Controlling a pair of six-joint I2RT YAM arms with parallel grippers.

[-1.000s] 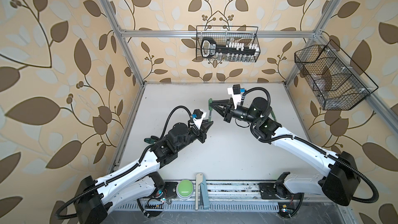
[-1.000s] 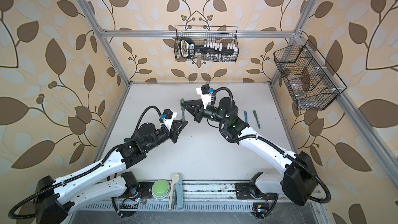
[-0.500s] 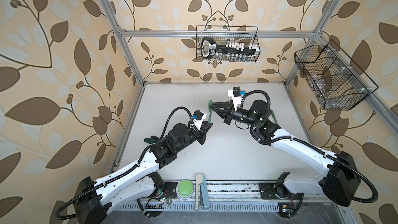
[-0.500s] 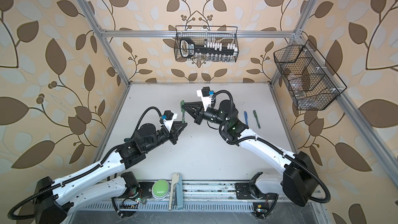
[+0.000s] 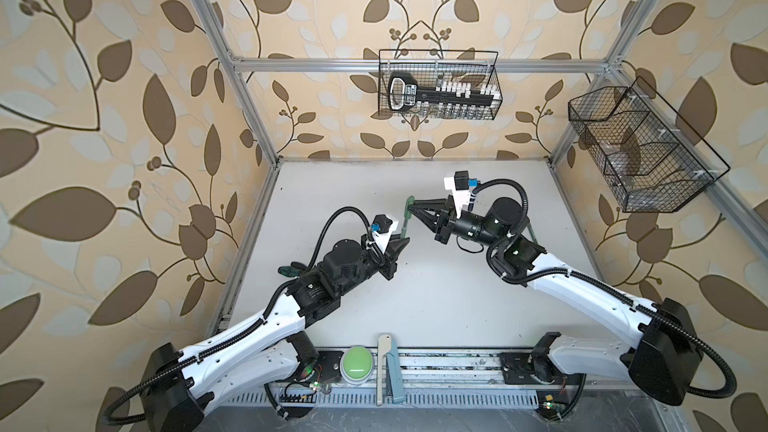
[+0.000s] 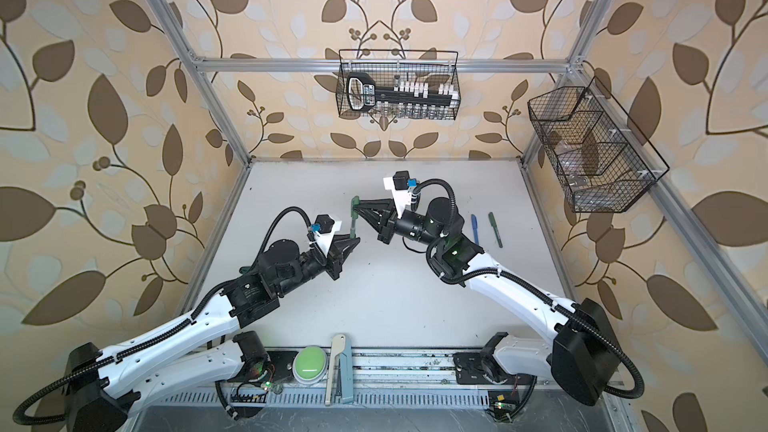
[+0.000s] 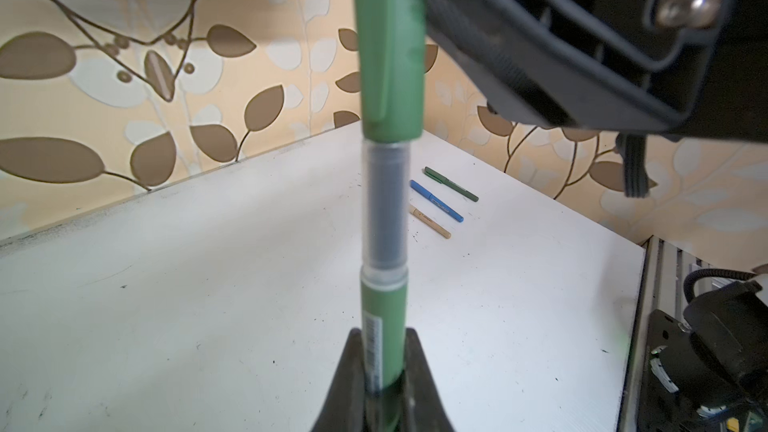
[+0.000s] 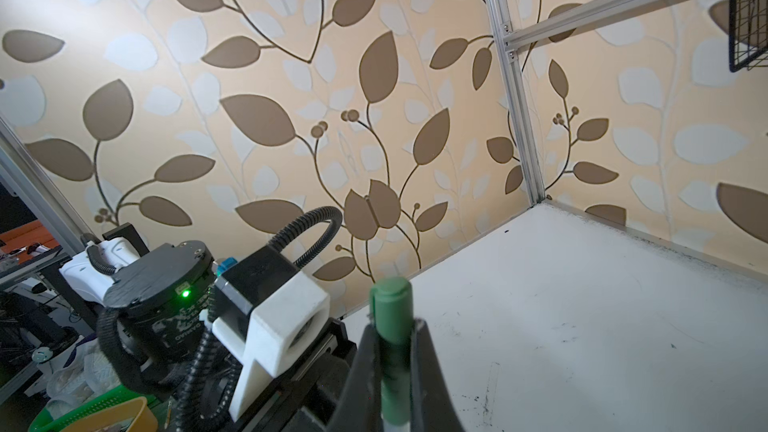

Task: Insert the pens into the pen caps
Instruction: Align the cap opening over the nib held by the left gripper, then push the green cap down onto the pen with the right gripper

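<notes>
Now watching a dark green pen (image 7: 382, 326), raised off the white table (image 7: 208, 284) in mid-workspace and standing roughly upright in the left wrist view. Pinched low on its barrel by the left gripper (image 7: 382, 338), clamped snug against both sides. Topped at the far end by a dark green pen cap (image 7: 390, 56), in line with the barrel and meeting the pen's clear section at its mouth. Cannot tell how deep the tip sits inside. Squeezed in turn by the right gripper (image 8: 392, 326), closed tight around the cap, with the rounded end poking out beyond the fingertips (image 8: 424, 351). Seen in both top views as one short green line bridging the two grippers, cap end toward the back wall. Moving outward: lying side by side on the table's right part, a second dark green pen (image 7: 451, 184), a blue pen (image 7: 436, 206) and a tan pen (image 7: 430, 222), near one another. Further out, a wire basket (image 5: 438, 85) hung on the back wall, a side wire basket (image 5: 640, 151) on the right wall, and a green button (image 5: 356, 361) down on the front rail.
</notes>
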